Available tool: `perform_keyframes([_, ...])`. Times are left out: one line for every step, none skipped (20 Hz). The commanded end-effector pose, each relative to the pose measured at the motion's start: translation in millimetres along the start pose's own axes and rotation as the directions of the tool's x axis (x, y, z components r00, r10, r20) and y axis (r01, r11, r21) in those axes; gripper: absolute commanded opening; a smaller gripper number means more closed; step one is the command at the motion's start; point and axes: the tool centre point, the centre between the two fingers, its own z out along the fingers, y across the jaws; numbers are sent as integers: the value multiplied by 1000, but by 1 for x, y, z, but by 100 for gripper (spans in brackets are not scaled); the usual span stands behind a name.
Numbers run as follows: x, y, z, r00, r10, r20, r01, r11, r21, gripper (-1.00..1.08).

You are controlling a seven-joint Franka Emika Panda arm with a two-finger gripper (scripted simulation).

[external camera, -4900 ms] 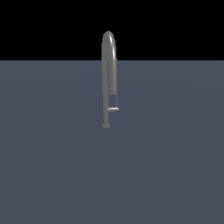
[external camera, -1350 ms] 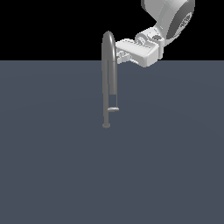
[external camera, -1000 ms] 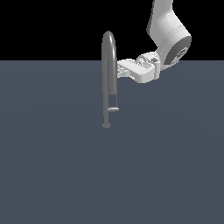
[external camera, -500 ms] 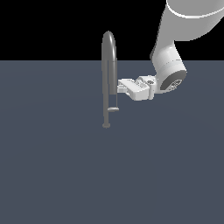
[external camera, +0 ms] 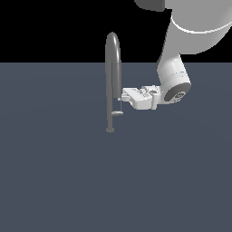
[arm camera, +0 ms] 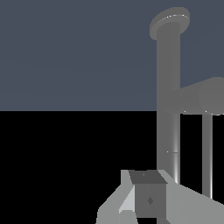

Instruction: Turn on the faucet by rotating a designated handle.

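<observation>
Since the earlier frames the arm has come down from beside the top of the faucet (external camera: 113,81) to beside its lower stem, bringing the end effector (external camera: 122,98) level with a spot just above the handle (external camera: 117,113).

In the exterior view the faucet stands upright on the grey bench (external camera: 54,181), its small round base near the middle. The end effector reaches in sideways from the exterior view's right, its tip touching or just beside the stem. Whether its jaws are parted or closed I cannot tell.

In the wrist view the faucet's stem (arm camera: 168,109) runs straight ahead of the end effector (arm camera: 148,199), with the handle (arm camera: 203,98) a stub projecting from it farther along.

This looks like the approach step. The next move calls for dropping onto the handle and pushing it around the stem.
</observation>
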Motion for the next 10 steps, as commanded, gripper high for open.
perform_keyframes([-1,0,0,1000,-1,-1,1,1000,0,-100])
perform_keyframes([-1,0,0,1000,-1,-1,1,1000,0,-100])
perform_keyframes([-1,0,0,1000,-1,-1,1,1000,0,-100])
perform_keyframes([-1,0,0,1000,-1,-1,1,1000,0,-100])
perform_keyframes([-1,2,0,1000,-1,-1,1,1000,0,-100])
perform_keyframes([-2,3,0,1000,-1,-1,1,1000,0,-100])
perform_keyframes([-3,5,0,1000,-1,-1,1,1000,0,-100])
perform_keyframes([-3,7,0,1000,-1,-1,1,1000,0,-100])
perform_keyframes([-4,9,0,1000,-1,-1,1,1000,0,-100])
perform_keyframes([-5,11,0,1000,-1,-1,1,1000,0,-100])
